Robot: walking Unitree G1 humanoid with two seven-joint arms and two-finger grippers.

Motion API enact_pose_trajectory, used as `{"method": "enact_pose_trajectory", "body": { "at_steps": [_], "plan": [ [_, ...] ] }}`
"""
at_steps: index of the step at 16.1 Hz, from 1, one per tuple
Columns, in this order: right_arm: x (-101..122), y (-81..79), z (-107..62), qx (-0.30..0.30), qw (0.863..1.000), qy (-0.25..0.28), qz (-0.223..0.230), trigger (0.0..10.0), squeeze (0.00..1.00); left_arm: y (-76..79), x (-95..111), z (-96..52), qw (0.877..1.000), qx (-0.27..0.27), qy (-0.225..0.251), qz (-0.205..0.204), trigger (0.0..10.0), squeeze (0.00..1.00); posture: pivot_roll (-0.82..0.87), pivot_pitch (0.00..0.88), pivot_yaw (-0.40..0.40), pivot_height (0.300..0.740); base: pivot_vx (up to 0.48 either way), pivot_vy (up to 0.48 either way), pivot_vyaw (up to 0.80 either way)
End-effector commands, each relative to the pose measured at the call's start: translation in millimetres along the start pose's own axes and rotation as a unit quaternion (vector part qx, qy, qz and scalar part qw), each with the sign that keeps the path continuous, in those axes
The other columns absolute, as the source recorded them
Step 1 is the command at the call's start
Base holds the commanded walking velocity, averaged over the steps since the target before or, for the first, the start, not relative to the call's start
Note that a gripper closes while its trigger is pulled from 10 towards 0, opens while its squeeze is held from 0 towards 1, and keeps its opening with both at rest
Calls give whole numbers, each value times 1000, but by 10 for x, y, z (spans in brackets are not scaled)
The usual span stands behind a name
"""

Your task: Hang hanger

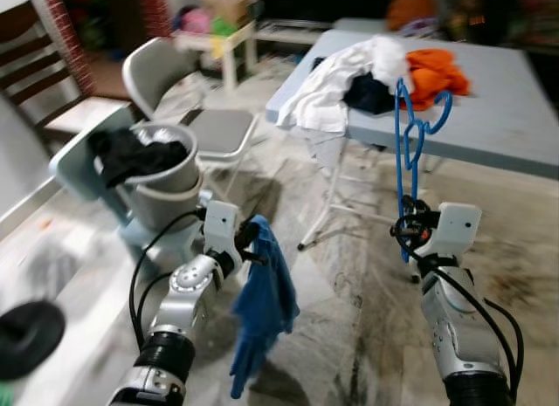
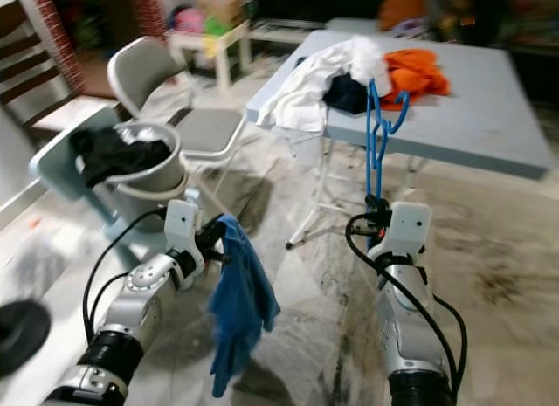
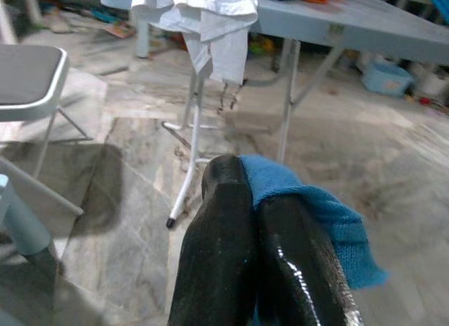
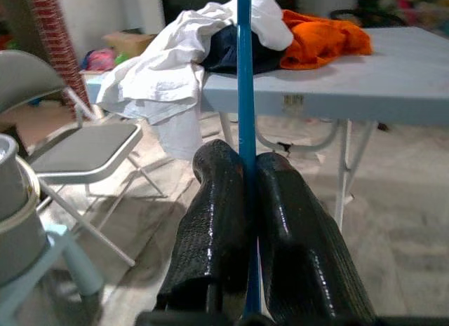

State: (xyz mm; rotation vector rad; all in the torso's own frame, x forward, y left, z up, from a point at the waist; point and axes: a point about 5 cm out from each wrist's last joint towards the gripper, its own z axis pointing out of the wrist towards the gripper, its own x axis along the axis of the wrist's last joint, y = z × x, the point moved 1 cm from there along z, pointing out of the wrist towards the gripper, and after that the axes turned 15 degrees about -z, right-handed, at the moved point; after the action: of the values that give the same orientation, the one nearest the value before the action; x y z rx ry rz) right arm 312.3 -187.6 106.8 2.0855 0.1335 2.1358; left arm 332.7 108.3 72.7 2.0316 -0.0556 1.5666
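Note:
A blue plastic hanger stands upright in front of the table, hook out to the side, with my right gripper shut on its lower end; in the right wrist view its thin blue bar runs up between the black fingers. My left gripper is shut on a blue cloth garment that hangs limp below it; the left wrist view has the blue cloth pinched beside the fingers.
A light blue folding table carries white clothes, a dark garment and orange cloth. A grey folding chair stands at left, beside a grey bucket holding dark cloth. Marble floor lies between the arms.

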Motion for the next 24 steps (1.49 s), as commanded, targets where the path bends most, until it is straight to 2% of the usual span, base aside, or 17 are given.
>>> {"method": "enact_pose_trajectory", "body": {
  "at_steps": [1,5,6,9,14,18,24],
  "plan": [
    [78,-33,30,8,1000,13,-2,10000,0,-12,79,7,1000,-1,12,4,10000,0,-284,0,32,740,0,480,-800],
    [72,-40,16,9,1000,12,-1,10000,0,-31,77,1,1000,4,14,2,10000,0,-283,0,28,740,0,480,-542],
    [64,-51,5,12,1000,11,-3,10000,0,-49,125,-13,999,7,36,-5,10000,0,-284,0,27,740,0,0,0],
    [55,-66,-18,14,1000,10,-5,10000,0,-70,170,-43,998,-2,59,-28,10000,0,-287,0,28,740,0,0,0],
    [38,-83,-84,17,1000,11,-9,10000,0,-64,204,-35,997,-16,62,-33,10000,0,-303,0,39,740,347,0,0],
    [25,-85,-98,15,1000,9,-8,10000,0,-59,191,-33,998,-22,58,-33,10000,0,-306,0,45,740,391,278,0],
    [37,-113,-72,19,1000,10,-7,10000,0,-65,197,-43,998,-21,58,-31,10000,0,-292,0,45,740,394,273,-800]
  ]
}}
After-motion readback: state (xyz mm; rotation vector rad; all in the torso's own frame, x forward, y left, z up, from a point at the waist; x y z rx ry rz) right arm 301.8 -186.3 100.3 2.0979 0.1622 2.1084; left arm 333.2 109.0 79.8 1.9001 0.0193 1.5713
